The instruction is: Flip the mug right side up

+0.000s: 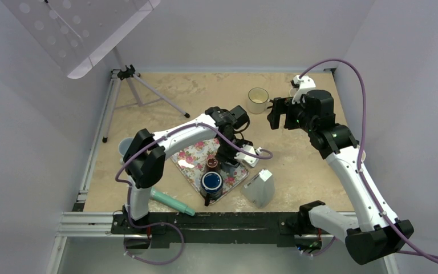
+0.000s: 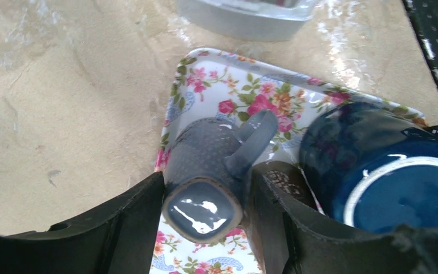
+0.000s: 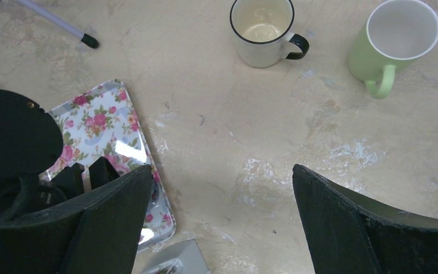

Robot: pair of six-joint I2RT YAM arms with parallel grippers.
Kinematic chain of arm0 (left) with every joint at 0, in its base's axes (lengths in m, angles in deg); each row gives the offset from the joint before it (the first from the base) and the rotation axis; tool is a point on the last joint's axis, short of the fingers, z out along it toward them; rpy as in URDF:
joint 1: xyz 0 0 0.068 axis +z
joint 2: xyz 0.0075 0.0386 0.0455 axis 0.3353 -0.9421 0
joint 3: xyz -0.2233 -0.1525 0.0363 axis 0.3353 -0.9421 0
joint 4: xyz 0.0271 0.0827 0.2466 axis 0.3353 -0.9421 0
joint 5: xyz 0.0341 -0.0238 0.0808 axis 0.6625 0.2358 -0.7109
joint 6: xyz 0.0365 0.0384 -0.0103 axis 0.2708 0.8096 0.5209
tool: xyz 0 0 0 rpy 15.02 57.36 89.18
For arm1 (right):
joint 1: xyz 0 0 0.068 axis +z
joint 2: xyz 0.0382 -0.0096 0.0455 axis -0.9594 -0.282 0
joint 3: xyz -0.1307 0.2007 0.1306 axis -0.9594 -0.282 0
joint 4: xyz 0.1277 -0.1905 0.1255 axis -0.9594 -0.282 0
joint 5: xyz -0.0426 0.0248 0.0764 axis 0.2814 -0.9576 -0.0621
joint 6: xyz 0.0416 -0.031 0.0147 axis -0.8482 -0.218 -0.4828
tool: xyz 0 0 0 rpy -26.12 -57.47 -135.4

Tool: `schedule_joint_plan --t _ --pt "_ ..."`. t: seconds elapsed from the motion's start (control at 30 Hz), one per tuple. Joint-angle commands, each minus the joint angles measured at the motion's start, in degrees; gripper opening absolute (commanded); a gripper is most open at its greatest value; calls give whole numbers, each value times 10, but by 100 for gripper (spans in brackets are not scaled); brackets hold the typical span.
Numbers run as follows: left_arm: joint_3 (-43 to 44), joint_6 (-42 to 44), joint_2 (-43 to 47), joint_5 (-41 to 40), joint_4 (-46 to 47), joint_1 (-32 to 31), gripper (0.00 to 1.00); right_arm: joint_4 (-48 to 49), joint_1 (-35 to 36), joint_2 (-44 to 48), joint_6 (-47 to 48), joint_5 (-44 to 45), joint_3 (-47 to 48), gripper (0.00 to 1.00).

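A small grey-blue mug sits between the fingers of my left gripper, over the floral tray. Its glazed base faces the wrist camera and its handle points up and to the right, so it is upside down. In the top view my left gripper is over the tray, and a dark red round end of another cup shows beside it. My right gripper is open and empty, high above bare table right of the tray; it also shows in the top view.
A dark blue mug stands on the tray close to the held mug. A cream mug and a green mug stand at the back. A grey box, a teal tube and a tripod are around the tray.
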Motion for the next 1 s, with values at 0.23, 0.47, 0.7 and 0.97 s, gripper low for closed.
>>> schedule_joint_plan --t 0.23,0.47,0.7,0.97 --pt "-17 119 47 -2 -29 -58 67 6 -2 13 10 -21 -13 96" --pt "-11 34 33 -16 13 -39 71 6 -3 20 11 -22 -19 96" --pt "-14 -187 78 56 36 -16 73 5 -2 27 8 -20 -31 96" --pt "-96 -680 130 -163 195 -13 82 6 -2 38 -2 -21 -42 96"
